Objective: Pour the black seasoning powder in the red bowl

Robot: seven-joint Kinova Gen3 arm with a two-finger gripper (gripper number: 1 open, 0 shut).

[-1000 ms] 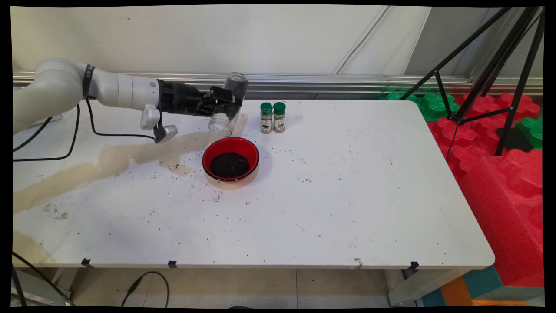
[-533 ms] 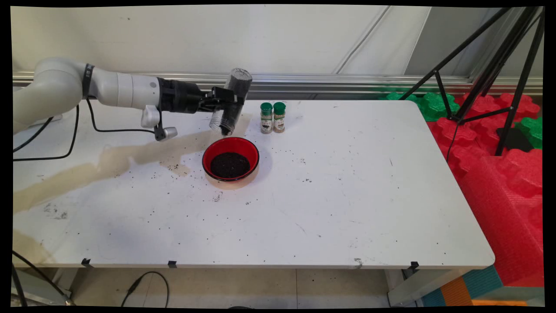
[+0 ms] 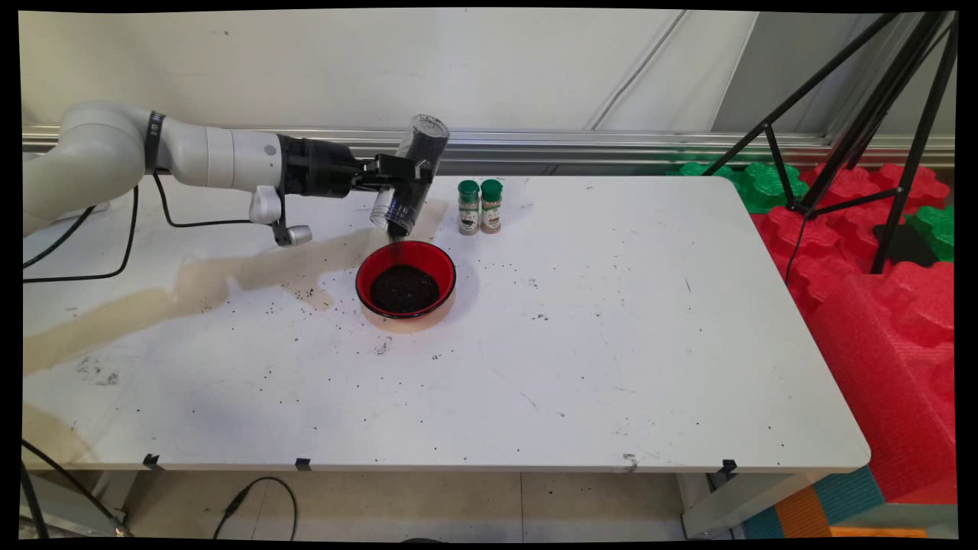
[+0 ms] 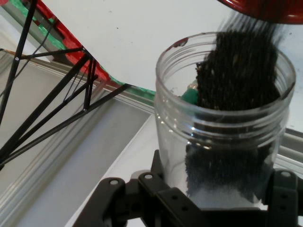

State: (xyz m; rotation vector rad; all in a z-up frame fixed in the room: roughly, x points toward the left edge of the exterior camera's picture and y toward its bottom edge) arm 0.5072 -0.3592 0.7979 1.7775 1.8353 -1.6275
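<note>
A: Starting at the left, what does the arm carry?

B: The black two-finger gripper [image 3: 403, 174] is clamped on a clear round plastic jar [image 3: 409, 179], gripping its body from the side. The jar is tipped mouth-down toward the near side, with its base raised toward the wall

A: Anything in the jar?

B: Dark, fine granules [image 4: 236, 75]. In the hand view they are heaped against the mouth and streaming out over the rim

A: What lies under it?

B: A round red bowl with a black rim [image 3: 406, 278], already holding a dark heap of the same stuff. The jar's mouth hangs just above the bowl's far rim, apart from it

A: And to the right?

B: Two small spice shakers with green caps [image 3: 480, 206] stand upright, touching each other, just right of the jar and behind the bowl. They are the nearest thing on that side; the gap between jar and shakers is narrow

A: How much open room?

B: The white table [image 3: 611, 344] is bare from the bowl to its right edge and to its near edge, save for scattered dark specks. The arm's tan shadow [image 3: 191, 283] runs leftward across the table. Past the right edge stand red and green foam blocks [image 3: 879, 260] and a black tripod [image 3: 871, 114]
</note>
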